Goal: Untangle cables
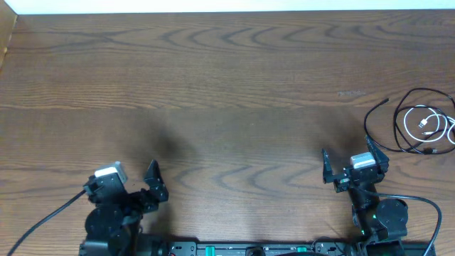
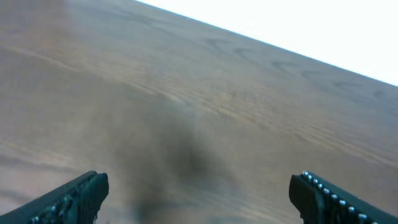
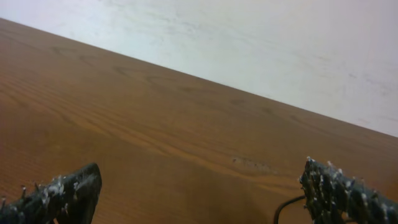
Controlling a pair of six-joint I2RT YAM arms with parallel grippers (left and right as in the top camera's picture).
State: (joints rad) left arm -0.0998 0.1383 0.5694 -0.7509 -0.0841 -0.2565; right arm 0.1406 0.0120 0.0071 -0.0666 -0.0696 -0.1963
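The cables lie in a loose tangle at the table's right edge in the overhead view. Black cable loops surround a small coiled white cable, and one black plug end points up-right. My right gripper is open and empty, just left of and below the tangle. In the right wrist view a short curve of black cable shows beside its right finger. My left gripper is open and empty at the front left, far from the cables, with only bare wood between its fingers.
The brown wooden table fills the views, with a white wall behind its far edge. Thicker black robot cables run from each arm base at the front left and front right.
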